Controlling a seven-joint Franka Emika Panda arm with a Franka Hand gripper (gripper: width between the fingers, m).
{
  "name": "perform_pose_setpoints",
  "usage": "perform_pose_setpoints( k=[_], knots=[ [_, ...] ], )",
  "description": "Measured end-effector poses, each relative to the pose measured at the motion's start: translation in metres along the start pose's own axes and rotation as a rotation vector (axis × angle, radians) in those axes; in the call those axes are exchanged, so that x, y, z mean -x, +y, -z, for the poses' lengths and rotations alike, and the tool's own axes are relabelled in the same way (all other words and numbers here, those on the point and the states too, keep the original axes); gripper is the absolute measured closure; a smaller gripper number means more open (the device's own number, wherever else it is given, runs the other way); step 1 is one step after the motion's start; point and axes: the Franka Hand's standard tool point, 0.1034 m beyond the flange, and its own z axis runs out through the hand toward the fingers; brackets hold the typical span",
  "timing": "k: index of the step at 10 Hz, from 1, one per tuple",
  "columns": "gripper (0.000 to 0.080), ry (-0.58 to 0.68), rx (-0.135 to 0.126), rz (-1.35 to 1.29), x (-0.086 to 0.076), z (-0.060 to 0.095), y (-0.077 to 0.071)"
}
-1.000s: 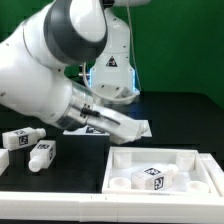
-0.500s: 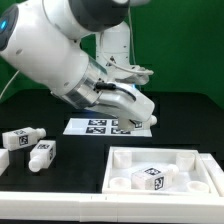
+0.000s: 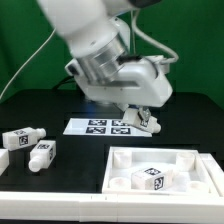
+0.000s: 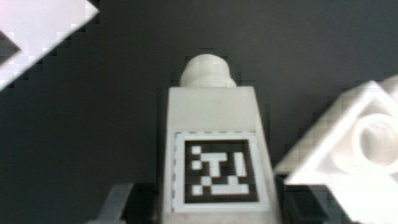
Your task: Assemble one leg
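My gripper point(image 3: 146, 116) is shut on a leg point(image 3: 151, 123), a white post with a black-and-white tag, and holds it just above the table at the right end of the marker board point(image 3: 98, 126). In the wrist view the leg point(image 4: 217, 120) lies between my fingers point(image 4: 121, 204), tag side up, with its rounded tip pointing away from the gripper point(image 4: 217, 202). Two more legs point(image 3: 22, 137) point(image 3: 40, 154) lie on the table at the exterior view's left.
The large white square tray-like piece point(image 3: 118, 160) with round sockets sits at the front right, with a tagged white part point(image 3: 150, 178) in it. Its corner point(image 4: 356, 135) shows beside the held leg in the wrist view. A white rail point(image 3: 50, 198) runs along the front edge.
The arm has swung toward the exterior view's right, lifting the leg at the marker board's right end. The two loose legs and the tray have not moved.
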Motion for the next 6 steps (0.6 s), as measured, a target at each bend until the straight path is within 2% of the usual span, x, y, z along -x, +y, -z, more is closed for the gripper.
perform_pose_setpoints(
  k=[3,6],
  knots=[
    [0.0517,0.207,0.014,0.032,0.02,0.014,-0.039],
    [0.0517,0.361,-0.036,0.039,0.028,0.008,-0.053]
  ],
)
